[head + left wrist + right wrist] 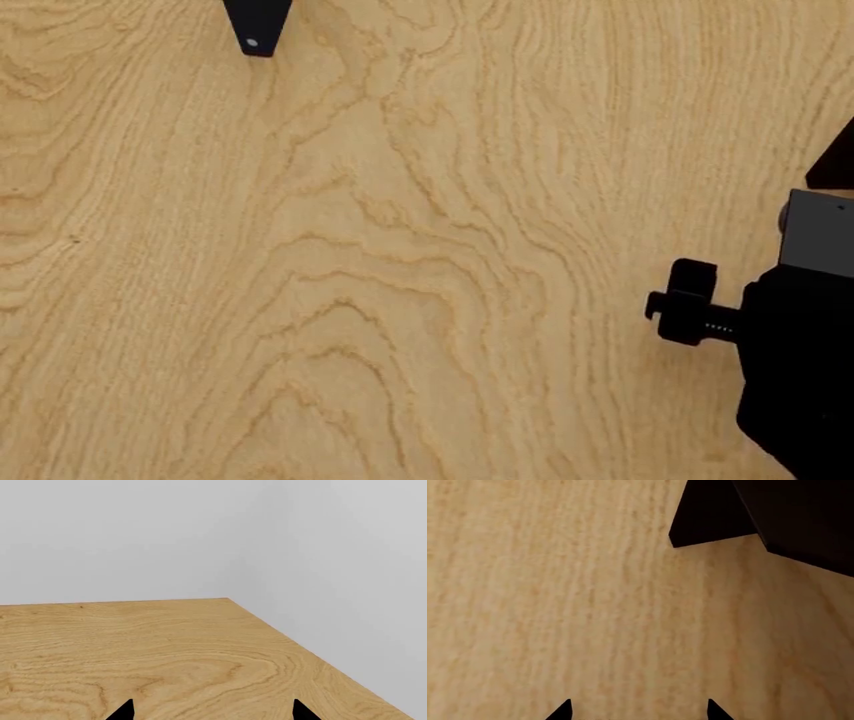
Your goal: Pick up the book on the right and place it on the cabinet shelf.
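pale oak-grained wood fills the left wrist view: the bench (167, 650) runs to a corner against grey walls, and the left tool (212, 711) shows two black tips spread apart, grasping nothing. head view: a black gripper fingertip (256, 25) with a white dot at the far edge, the right arm (787, 350) at the side. right wrist view: the right tool (637, 711) is released over bare wood, near the dark cabinet shelf (800, 515). the grey book appears in no view.
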